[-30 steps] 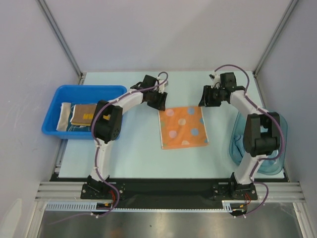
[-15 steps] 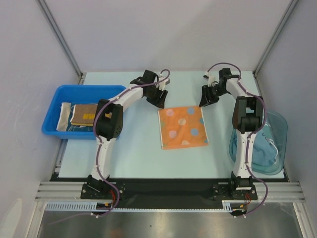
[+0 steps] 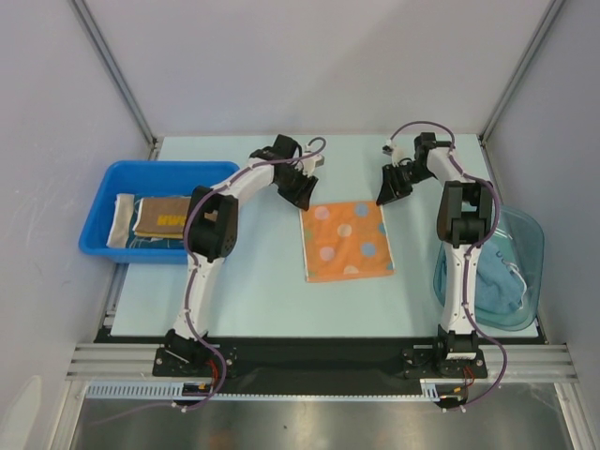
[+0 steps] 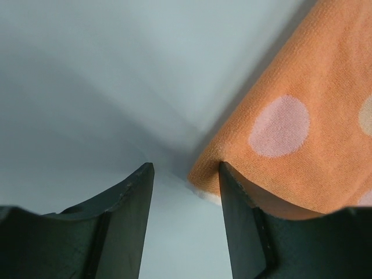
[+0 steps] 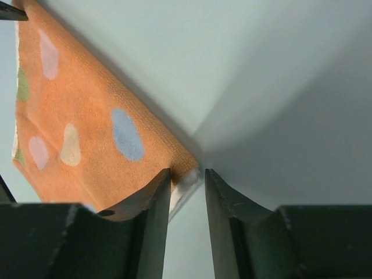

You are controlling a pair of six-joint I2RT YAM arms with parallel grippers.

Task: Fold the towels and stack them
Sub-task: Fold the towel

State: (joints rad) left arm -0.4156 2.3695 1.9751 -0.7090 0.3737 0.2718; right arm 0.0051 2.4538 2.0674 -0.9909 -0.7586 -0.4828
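An orange towel with pale dots (image 3: 347, 239) lies spread flat mid-table. My left gripper (image 3: 302, 199) is low at its far left corner. In the left wrist view the gripper (image 4: 186, 174) is open, and the orange towel (image 4: 290, 122) has its corner against the inner side of the right fingertip (image 4: 232, 192). My right gripper (image 3: 384, 197) is low at the far right corner. In the right wrist view the gripper (image 5: 188, 177) is open with a narrow gap, and the orange towel (image 5: 87, 133) has its corner between the fingers.
A blue bin (image 3: 103, 202) at the left holds a folded brown towel with yellow print (image 3: 157, 216) and a pale one (image 3: 120, 220). A clear blue tub (image 3: 530, 244) at the right holds a light blue towel (image 3: 497, 286). Walls enclose the table.
The right arm's elbow has swung in from the right to stand over the tub's edge. Both grippers have settled at the towel's far corners. The towel has not moved.
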